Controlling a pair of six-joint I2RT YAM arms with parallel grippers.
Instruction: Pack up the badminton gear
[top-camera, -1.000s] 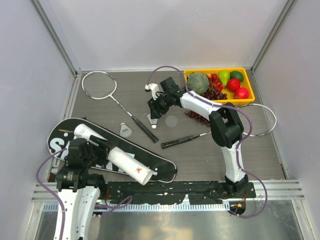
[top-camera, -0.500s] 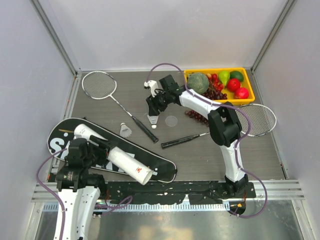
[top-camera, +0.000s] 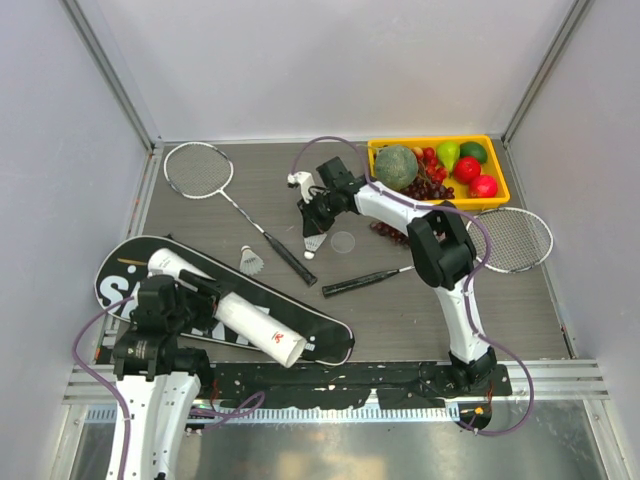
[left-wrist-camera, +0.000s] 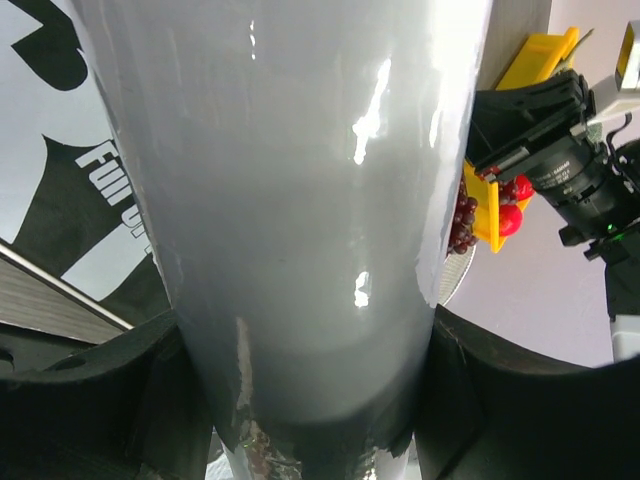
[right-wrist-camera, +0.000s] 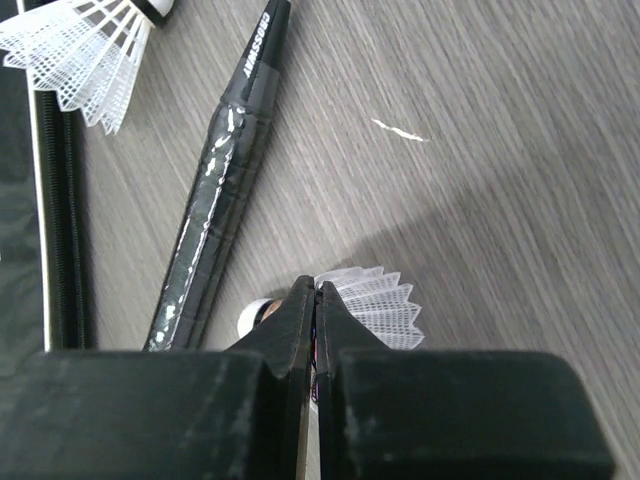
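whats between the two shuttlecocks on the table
The black racket handle lies between them: the loose shuttlecock on one side, the second shuttlecock, at the right gripper, on the opposite side. The right wrist view shows it clearest.

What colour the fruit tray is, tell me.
Yellow tray, clearest in the top external view.

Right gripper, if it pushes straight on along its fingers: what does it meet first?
The table top; the white shuttlecock is already pinched in the right gripper's fingers.
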